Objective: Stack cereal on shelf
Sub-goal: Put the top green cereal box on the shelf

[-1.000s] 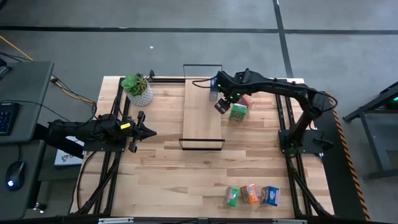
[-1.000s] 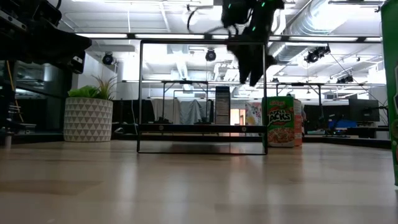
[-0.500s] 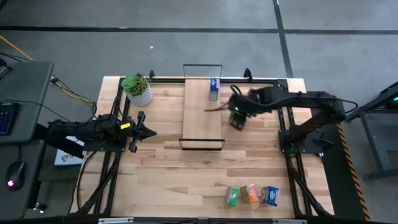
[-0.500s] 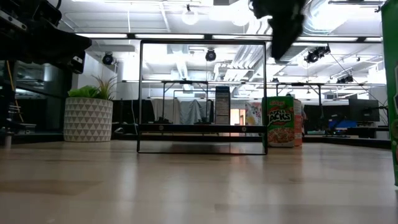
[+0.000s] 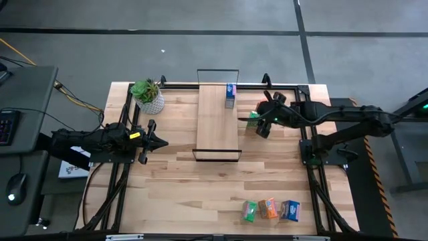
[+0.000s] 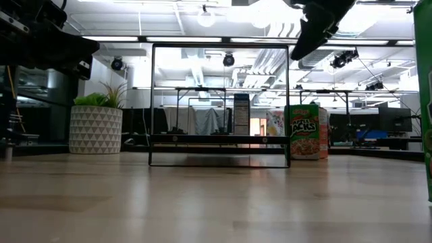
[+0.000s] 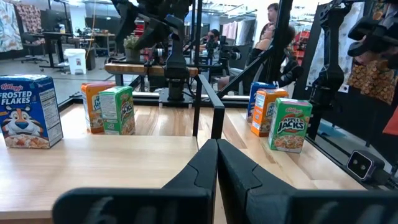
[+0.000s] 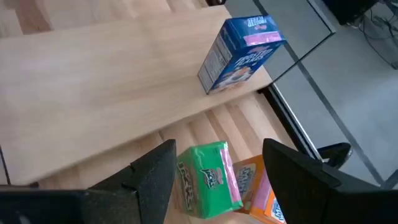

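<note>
The shelf (image 5: 217, 120) lies across the middle of the table, and a blue cereal box (image 5: 231, 94) stands on its far right corner (image 8: 239, 53). Just right of the shelf, a green box (image 8: 208, 180) and an orange box (image 8: 249, 186) stand on the table. My right gripper (image 5: 254, 124) hangs open above them, tilted downward, touching nothing (image 8: 224, 180). In the low view it is up at the top (image 6: 314, 34). My left gripper (image 5: 159, 142) waits shut and level at the table's left (image 7: 216, 168).
A green, an orange and a blue box (image 5: 269, 209) stand in a row near the table's front right. A potted plant (image 5: 148, 95) sits at the far left. The shelf's black wire frames (image 6: 219, 104) rise at its ends. A person (image 7: 273, 18) is in the room beyond.
My right gripper has drawn back from the shelf's far right corner toward the table's right edge, rolling and tipping less steeply as it went. The blue box stays standing on the shelf.
</note>
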